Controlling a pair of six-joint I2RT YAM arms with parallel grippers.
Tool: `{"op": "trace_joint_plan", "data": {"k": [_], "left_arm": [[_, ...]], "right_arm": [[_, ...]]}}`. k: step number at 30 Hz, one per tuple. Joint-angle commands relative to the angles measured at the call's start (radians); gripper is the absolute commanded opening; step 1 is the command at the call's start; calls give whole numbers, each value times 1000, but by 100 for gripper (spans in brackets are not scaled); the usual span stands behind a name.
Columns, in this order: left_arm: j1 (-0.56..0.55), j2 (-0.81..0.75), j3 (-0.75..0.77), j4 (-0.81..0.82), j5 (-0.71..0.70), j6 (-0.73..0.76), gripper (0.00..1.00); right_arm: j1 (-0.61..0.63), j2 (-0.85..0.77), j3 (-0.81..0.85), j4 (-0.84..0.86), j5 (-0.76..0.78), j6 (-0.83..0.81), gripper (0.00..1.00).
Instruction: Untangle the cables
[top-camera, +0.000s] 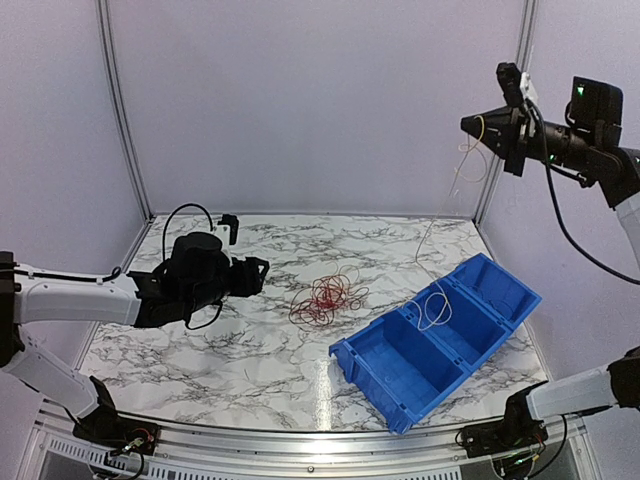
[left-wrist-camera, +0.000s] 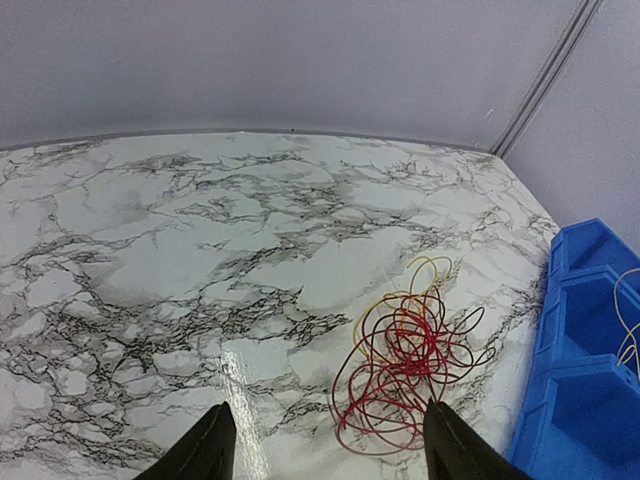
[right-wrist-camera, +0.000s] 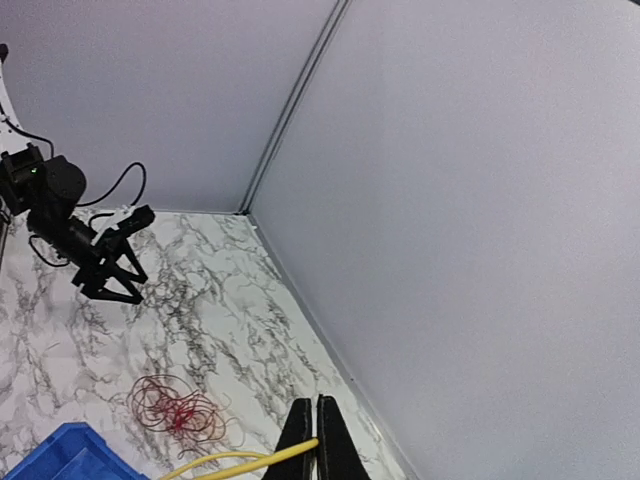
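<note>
**A:** Overhead first. What's the deck?
**B:** Marble-print table (top-camera: 200, 350), plain pale walls (top-camera: 300, 100) around it, a metal frame post (top-camera: 122, 110) in each back corner. The tangle of cables (top-camera: 325, 298), mostly red, lies mid-table. The blue bin (top-camera: 395, 375) sits diagonally just right of it, not touching.
**A:** Arms?
**B:** Left gripper (top-camera: 258, 272) hovers low, left of the tangle, jaws spread and holding nothing. Right gripper (top-camera: 470, 124) is up high by the right back post. A thin yellow cable (top-camera: 436, 312) hangs from it down into the bin.
**A:** Left wrist?
**B:** Both fingertips (left-wrist-camera: 205, 450) sit at the bottom edge with a wide gap between them. The tangle lies on the marble ahead, nearer the right tip, in red and yellow loops. The bin's wall is at the right edge, with a yellow loop inside one compartment. The wall meets the table along the back.
**A:** Right wrist?
**B:** It looks down from high up. The fingers (right-wrist-camera: 330, 445) are pressed together, pinching the yellow cable, which runs off to the lower left. Far below are the tangle, a bin corner and the left arm (right-wrist-camera: 75, 240) over the marble. Blank wall fills the right half, and a post runs up the corner.
</note>
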Motion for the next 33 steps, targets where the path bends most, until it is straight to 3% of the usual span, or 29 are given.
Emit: {"op": "trace_joint_plan", "data": {"k": [1, 17, 21, 33], "left_arm": [[-2, 42, 11, 18, -4, -28, 67], [-4, -22, -64, 19, -20, -72, 67], [-4, -19, -75, 19, -22, -58, 67], [-4, 80, -35, 20, -13, -12, 68]], "right_arm": [[25, -65, -92, -82, -120, -33, 0], [-28, -206, -704, -16, 142, -158, 0], [-106, -151, -723, -40, 165, -183, 0], [-101, -13, -686, -299, 257, -349, 0]]}}
